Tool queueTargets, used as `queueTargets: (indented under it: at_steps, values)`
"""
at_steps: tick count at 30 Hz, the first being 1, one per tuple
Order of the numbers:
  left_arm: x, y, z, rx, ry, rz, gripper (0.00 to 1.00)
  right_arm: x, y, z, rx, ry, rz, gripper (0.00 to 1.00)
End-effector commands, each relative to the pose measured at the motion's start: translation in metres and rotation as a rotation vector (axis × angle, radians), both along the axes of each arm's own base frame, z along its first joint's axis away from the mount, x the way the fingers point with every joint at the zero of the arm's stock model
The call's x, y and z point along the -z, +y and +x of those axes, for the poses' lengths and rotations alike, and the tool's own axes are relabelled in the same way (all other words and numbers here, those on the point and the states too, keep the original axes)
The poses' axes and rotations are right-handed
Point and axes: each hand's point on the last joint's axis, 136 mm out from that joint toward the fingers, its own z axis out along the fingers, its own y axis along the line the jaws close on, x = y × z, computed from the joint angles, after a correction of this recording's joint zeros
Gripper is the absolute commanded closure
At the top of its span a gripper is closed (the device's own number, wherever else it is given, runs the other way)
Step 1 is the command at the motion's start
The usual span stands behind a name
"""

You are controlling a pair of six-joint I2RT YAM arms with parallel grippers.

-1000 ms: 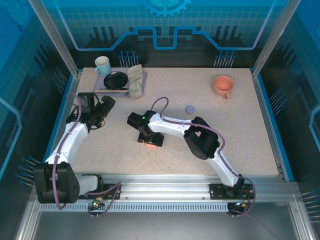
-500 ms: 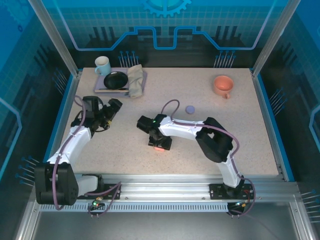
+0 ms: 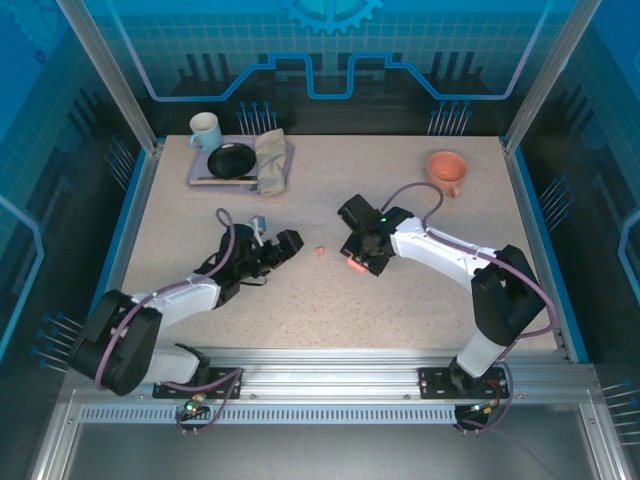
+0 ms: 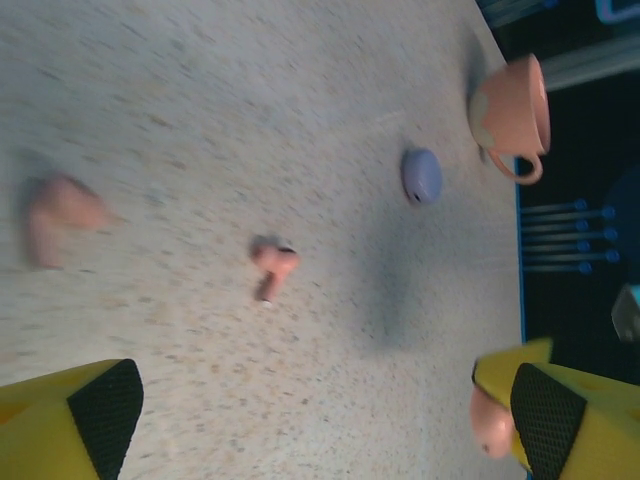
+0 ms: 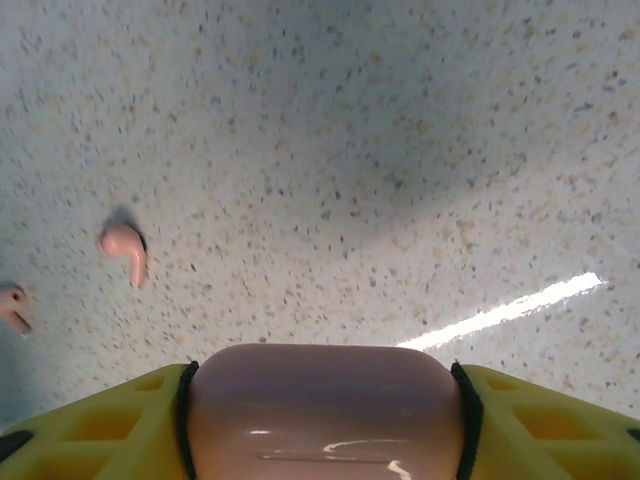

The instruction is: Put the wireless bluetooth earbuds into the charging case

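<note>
My right gripper [image 3: 358,256] is shut on the salmon-pink charging case [image 5: 320,410], which spans the gap between its yellow fingers [image 5: 90,425]. In the top view the case [image 3: 354,266] shows just under that gripper, mid-table. One salmon-pink earbud [image 3: 320,252] lies on the table between the two grippers. The right wrist view shows that earbud [image 5: 125,248] and a second one [image 5: 12,305] at the left edge. My left gripper [image 3: 288,243] is open, low over the table. An earbud [image 4: 272,262] lies ahead of its fingers [image 4: 100,415], and a blurred pink shape [image 4: 55,215] lies further left.
A small lilac case [image 4: 421,176] lies on the table near a salmon cup [image 3: 445,170] at the back right. A tray [image 3: 200,178] at the back left carries a black plate [image 3: 231,159], a folded cloth [image 3: 271,160] and a light blue mug [image 3: 205,130].
The left arm has swung from the far left to the table's middle, near the earbud. The right gripper has carried the pink case to the right and further back.
</note>
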Motion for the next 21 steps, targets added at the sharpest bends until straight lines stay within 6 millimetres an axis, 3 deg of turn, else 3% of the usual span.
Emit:
queueTargets:
  at_steps: [1,10,21]
  values:
    - [-0.03,-0.038,0.009,0.066,-0.197,-0.067,0.06,-0.01,0.004,0.01,0.012,-0.025,0.094,0.53]
    - [-0.028,-0.105,0.002,0.196,-0.311,-0.109,0.24,-0.009,0.002,0.026,0.079,-0.005,0.2,0.54]
    - [-0.016,-0.14,0.02,0.194,-0.311,-0.213,0.39,0.001,0.007,0.033,0.121,0.022,0.267,0.55]
